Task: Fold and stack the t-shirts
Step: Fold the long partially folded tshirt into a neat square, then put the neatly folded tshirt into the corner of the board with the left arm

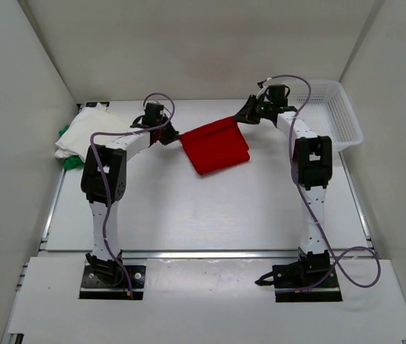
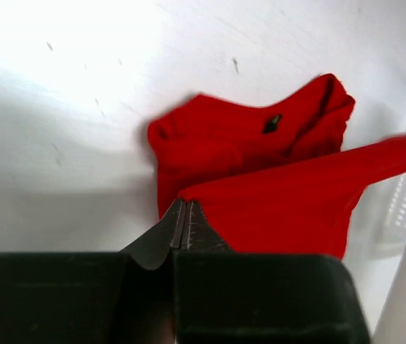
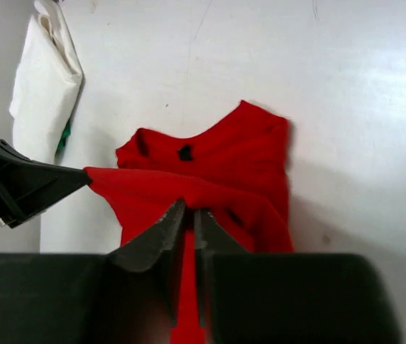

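As the white t-shirt [image 1: 92, 129] lay folded on the green t-shirt [image 1: 65, 162] at the far left corner of the bench [image 1: 189, 215], the left pincer [image 1: 176, 137] and right pincer [image 1: 239, 117] each clenched the red t-shirt [image 1: 216, 149] by its lifted edge; finishing its fold and stacking seemed left to do.

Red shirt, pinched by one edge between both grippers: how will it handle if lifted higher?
Likely floppy: the red shirt sags from the edge stretched between left gripper and right gripper onto the table. Probably light: two fingertip pinches hold it up. Its loose layers may unfold.
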Robot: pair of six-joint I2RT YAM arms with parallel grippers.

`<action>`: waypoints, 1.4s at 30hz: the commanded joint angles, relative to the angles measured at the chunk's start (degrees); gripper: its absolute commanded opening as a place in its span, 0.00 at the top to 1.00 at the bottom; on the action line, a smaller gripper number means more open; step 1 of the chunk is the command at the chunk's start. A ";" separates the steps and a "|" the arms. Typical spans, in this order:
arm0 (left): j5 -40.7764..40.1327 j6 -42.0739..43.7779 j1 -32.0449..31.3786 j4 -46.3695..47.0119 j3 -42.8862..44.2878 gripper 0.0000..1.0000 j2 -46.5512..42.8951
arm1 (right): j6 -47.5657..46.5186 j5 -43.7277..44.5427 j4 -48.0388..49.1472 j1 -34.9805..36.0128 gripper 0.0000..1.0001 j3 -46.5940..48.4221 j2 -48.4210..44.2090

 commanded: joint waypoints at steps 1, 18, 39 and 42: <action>-1.14 0.51 1.66 -2.24 6.49 0.95 0.89 | 0.23 -2.81 -6.14 0.48 0.91 12.32 6.70; 6.59 -0.53 -0.18 20.74 -27.66 0.01 -18.16 | -18.84 16.50 -39.71 6.37 0.58 34.66 -8.20; 7.30 -9.49 -7.30 27.35 -14.34 0.79 3.19 | -6.45 9.14 3.50 0.22 0.53 -57.23 -75.70; 7.82 -8.62 -8.18 22.27 -5.89 0.98 6.52 | -5.57 7.56 6.22 -0.04 0.54 -67.43 -78.43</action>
